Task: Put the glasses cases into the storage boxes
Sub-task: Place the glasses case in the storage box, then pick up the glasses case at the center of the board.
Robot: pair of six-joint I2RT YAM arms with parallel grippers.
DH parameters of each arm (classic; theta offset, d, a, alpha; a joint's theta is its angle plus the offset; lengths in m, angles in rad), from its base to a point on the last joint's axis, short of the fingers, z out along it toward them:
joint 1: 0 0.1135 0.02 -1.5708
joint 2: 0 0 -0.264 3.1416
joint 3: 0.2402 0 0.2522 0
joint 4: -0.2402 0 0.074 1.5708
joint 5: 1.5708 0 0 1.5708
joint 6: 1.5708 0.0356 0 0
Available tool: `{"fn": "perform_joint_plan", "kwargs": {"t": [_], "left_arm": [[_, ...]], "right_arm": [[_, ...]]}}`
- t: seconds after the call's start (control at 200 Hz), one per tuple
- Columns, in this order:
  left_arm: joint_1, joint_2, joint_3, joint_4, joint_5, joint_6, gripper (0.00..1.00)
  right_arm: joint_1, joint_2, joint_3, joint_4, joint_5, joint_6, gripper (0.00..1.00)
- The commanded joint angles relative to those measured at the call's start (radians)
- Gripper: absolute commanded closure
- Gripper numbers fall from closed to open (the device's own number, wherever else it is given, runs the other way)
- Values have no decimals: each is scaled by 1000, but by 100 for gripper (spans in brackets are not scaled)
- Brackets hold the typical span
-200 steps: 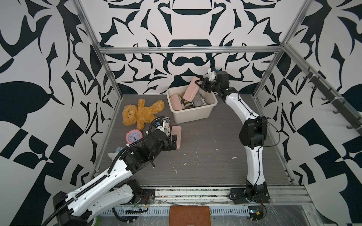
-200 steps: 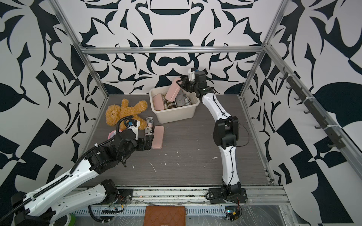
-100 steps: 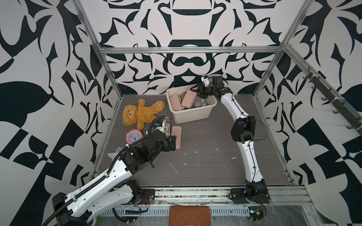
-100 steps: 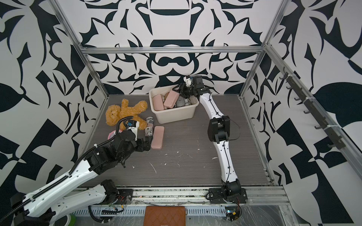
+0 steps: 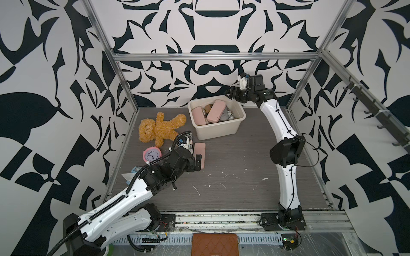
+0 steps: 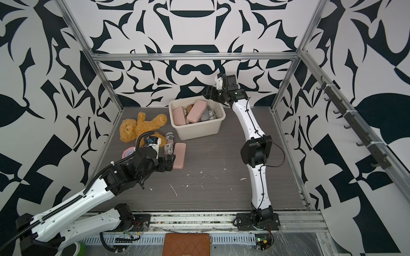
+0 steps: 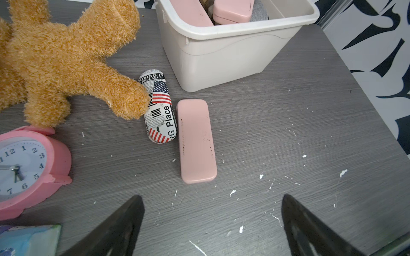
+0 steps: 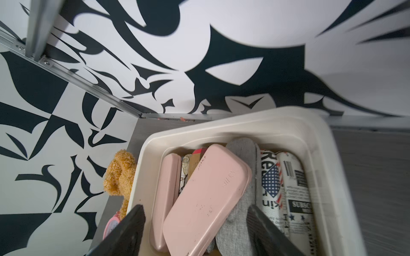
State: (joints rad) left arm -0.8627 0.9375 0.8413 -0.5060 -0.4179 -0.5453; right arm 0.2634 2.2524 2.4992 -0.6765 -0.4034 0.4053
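Two cases lie outside the storage box (image 7: 221,59) on the desk (image 7: 288,133): a pink case (image 7: 196,141), flat on its broad face, and a newspaper-print case (image 7: 159,110) just beside one of its long edges, with its other side against the teddy bear's (image 7: 66,55) paw. The left gripper (image 7: 211,197) hangs short of the pink case's near end, jaws spread wide and empty. The right gripper (image 8: 195,208) is poised over the box's far rim, jaws parted and holding nothing. Below it a second pink case (image 8: 204,199) rests aslant on the grey felt and newspaper-print cases already inside. We judge the pink case on the desk to be a light, rigid shell with a smooth and somewhat slippery skin. We would take it across its narrow width near mid-length, fingers down to the desk. We note that the finger on the newspaper-print side has little clearance at the far end, so a hold nearer the free end looks safer.
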Motion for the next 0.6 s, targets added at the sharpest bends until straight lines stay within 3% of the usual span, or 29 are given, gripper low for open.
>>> {"fn": "perform_joint_plan", "kwargs": {"t": [0.0,0.22,0.435,0.595], "left_arm": [[10,48,15,23,-7,8,1],[158,326,162,-85,109,-5,1],[164,677,331,-249,73,-26,1],[161,789,353,-261,90,-38,0]], "right_arm": [[1,-89,-51,-26,125,-96,24],[14,-426,-525,192,167,-86,26],[61,-756,-969,375,193,-30,26],[77,-894,-1139,394,178,-3,25]]}}
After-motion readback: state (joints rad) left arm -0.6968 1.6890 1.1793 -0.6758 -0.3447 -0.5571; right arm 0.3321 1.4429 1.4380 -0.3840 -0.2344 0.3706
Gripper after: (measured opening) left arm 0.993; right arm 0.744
